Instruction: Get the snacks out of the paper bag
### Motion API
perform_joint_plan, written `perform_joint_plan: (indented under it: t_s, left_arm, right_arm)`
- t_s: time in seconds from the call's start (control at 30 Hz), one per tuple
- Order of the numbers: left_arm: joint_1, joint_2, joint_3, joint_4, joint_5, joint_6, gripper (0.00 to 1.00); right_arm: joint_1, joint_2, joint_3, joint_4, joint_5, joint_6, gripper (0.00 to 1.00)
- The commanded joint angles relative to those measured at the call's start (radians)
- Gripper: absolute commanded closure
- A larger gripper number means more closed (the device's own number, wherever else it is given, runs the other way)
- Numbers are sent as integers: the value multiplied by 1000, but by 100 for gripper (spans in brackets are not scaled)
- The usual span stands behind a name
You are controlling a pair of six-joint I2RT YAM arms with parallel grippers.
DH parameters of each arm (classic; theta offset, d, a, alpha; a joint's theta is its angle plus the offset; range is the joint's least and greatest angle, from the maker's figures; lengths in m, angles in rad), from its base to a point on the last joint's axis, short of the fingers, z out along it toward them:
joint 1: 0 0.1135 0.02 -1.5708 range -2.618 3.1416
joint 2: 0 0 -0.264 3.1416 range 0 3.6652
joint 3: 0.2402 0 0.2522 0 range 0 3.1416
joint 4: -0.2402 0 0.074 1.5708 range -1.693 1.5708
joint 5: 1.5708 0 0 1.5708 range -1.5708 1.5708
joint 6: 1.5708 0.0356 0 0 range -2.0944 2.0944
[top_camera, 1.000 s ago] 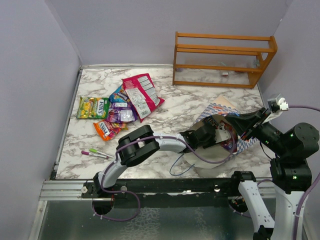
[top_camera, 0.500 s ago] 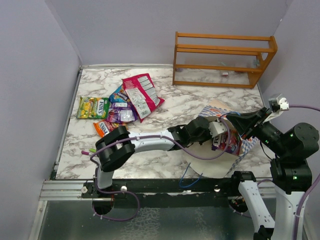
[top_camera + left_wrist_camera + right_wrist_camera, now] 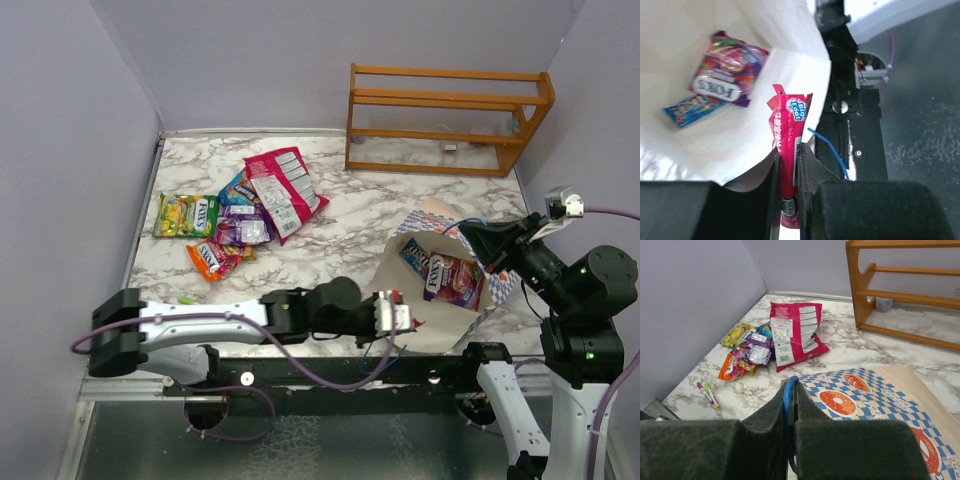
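The mouth of the paper bag (image 3: 397,278) stands wide open; the left arm (image 3: 200,322) lies across the table (image 3: 350,215) just before it.

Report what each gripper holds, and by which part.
The left gripper pinches the pink stick packet near one end; right gripper pinches the paper bag's blue cord handle.

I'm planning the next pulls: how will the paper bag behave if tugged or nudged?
Probably floppy: the paper bag lies on its side, its mouth sagging open. Likely light: only a purple packet and a blue packet show inside, so a tug could drag it. The right gripper, shut on its blue cord handle, should anchor it.
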Motion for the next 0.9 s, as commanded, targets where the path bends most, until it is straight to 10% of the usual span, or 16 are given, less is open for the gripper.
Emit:
perform_joint_plan:
  t_s: [0.0,0.27,0.57,0.87]
  left_arm:
    - [8,-259,-51,-152,-216,-71,100]
    - [15,-493,-57,-332,-1098,-27,100]
    - [142,-489,-193,-200,-1023,-54,100]
    - [634,-292,-160,-165,-796,-150,100]
  right_arm:
    - [3,-21,-32,21,46,13,98]
    - [3,-28,-61,36,37,13,98]
    - [3,-28,-47,21,39,7,98]
    - [3,-25,-7,-8,42,-3,98]
